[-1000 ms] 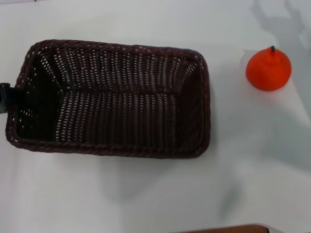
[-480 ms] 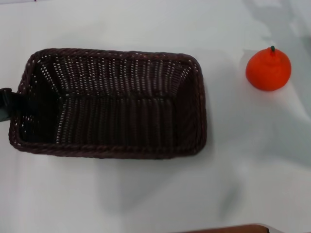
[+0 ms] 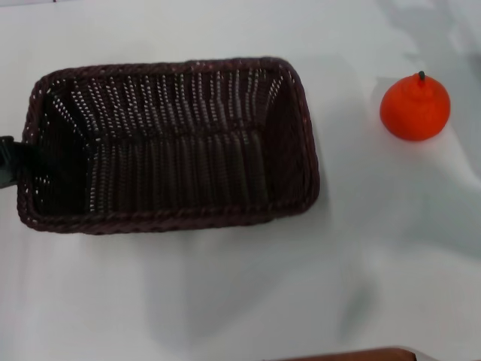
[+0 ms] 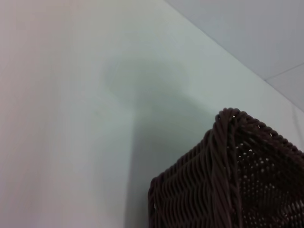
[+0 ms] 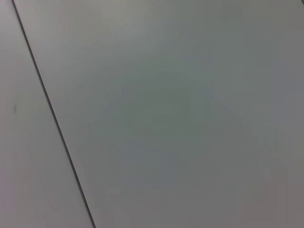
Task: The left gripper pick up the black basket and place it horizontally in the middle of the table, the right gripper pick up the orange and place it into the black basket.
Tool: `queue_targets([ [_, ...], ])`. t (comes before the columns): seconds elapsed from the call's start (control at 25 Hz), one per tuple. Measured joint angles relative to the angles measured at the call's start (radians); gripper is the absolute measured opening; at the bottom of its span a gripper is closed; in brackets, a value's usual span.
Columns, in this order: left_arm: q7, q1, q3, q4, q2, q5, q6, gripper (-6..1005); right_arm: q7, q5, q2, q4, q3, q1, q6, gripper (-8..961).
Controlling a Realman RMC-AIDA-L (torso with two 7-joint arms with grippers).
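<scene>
You see the left gripper (image 3: pixel 7 159) at the short left rim of the black basket (image 3: pixel 169 147), grip not visible, the orange (image 3: pixel 415 107) well apart on the table (image 3: pixel 240 301); basket seems light, stiff

Left end effector (image 3: pixel 7 159): only a dark sliver at frame edge beside black basket (image 3: pixel 169 147); fingers at its left rim, grip state indeterminable. Left wrist view: basket (image 4: pixel 228 180) cropped to one corner. Brown obj. (image 3: pixel 353 355) at bottom edge: unidentifiable.
</scene>
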Motion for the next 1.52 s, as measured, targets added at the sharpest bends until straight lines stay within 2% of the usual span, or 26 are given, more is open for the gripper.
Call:
queue_targets([
  [0.28, 0.002, 0.043, 0.051, -0.013, -0.002, -0.043, 0.040, 189, 0.022, 0.000, 0.000, 0.000, 0.000, -0.006, 0.006, 891],
  [0.32, -0.012, 0.081, 0.107, -0.044, -0.002, -0.056, 0.088, 189, 0.023, 0.000, 0.000, 0.000, -0.001, -0.007, 0.006, 890],
  [0.56, -0.081, 0.165, 0.245, -0.119, -0.003, -0.059, 0.208, 188, 0.024, -0.001, 0.000, 0.000, -0.002, -0.008, 0.008, 884],
  [0.88, -0.121, 0.202, 0.318, -0.151, -0.002, -0.052, 0.232, 188, 0.024, -0.001, 0.000, 0.003, -0.002, -0.008, 0.008, 876],
  [1.04, -0.121, 0.202, 0.326, -0.160, 0.003, -0.055, 0.227, 189, 0.023, -0.001, -0.001, 0.010, -0.002, -0.008, 0.006, 871],
  [1.28, -0.125, 0.188, 0.315, -0.127, 0.005, -0.059, 0.209, 250, 0.023, -0.001, -0.002, 0.010, -0.004, -0.009, 0.007, 865],
  [1.52, -0.116, 0.176, 0.283, -0.109, 0.007, -0.059, 0.188, 464, 0.023, -0.001, -0.002, 0.010, -0.007, -0.016, 0.010, 859],
])
